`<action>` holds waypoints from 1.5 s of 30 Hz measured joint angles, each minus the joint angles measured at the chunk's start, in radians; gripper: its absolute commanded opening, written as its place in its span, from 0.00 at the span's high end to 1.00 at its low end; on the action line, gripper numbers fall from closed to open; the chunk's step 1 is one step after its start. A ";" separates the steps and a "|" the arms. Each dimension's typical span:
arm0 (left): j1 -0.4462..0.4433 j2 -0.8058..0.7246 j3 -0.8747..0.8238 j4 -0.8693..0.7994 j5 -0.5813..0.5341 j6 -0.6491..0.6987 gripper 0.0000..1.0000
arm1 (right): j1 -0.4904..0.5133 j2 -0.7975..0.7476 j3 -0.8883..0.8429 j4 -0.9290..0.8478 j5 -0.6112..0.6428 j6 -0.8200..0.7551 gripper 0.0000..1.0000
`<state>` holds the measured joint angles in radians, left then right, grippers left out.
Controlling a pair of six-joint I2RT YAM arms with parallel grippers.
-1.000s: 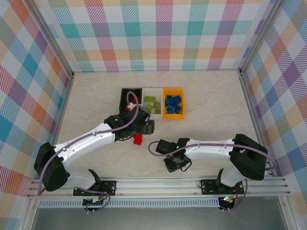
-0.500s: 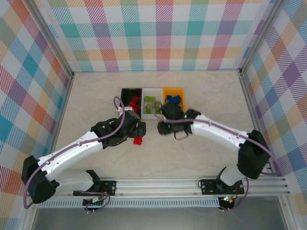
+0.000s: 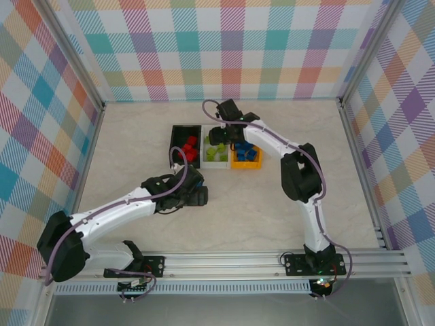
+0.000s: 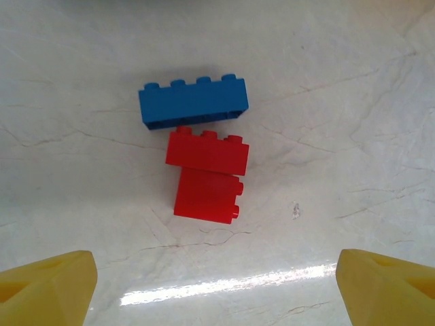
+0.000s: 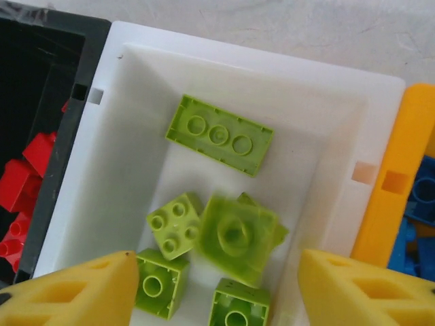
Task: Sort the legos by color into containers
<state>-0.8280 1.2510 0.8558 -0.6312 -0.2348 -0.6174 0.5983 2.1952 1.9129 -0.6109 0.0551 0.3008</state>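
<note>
Legos, top view: green legos [image 3: 217,152] lie in the white bin [image 3: 216,164]. Red legos [image 3: 188,148] are in the black bin [image 3: 174,139] touching its left side, and blue legos [image 3: 246,151] are in the orange bin [image 3: 245,165] touching its right side. The right hand [image 3: 220,134] hangs over the white bin, spread unclear from here. The left hand [image 3: 198,196] is low over the worktop [image 3: 306,149], on the near side of the white bin and apart from it.

Left wrist: left hand [image 4: 217,285] spread wide, yellow fingertips [image 4: 47,285] in the lower corners, holding nothing. On the worktop are a blue lego [image 4: 194,102], a red lego [image 4: 207,153] touching it, and a second red lego [image 4: 206,197] touching the first.

Right wrist: right hand [image 5: 221,292] spread wide, empty, above the white bin [image 5: 326,136]. Several green legos are inside, one [image 5: 238,234] blurred. The black bin [image 5: 68,136] with red legos [image 5: 20,183] is beside it, and the orange bin [image 5: 394,183] with blue legos [image 5: 418,197] is on the other side.
</note>
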 measured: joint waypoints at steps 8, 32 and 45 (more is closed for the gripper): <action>0.000 0.169 -0.003 0.056 0.052 0.013 0.17 | -0.002 -0.211 -0.185 0.045 -0.023 0.000 0.25; 0.000 0.418 0.072 0.096 0.032 0.083 0.57 | -0.003 -0.416 -0.416 0.140 -0.029 0.005 0.25; -0.052 0.165 0.087 -0.030 0.002 0.049 0.58 | -0.014 -0.437 -0.443 0.160 -0.030 0.024 0.25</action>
<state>-0.8803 1.4158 0.9428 -0.6613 -0.2329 -0.5682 0.5842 1.7580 1.4696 -0.4507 0.0254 0.3244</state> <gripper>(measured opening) 0.423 0.751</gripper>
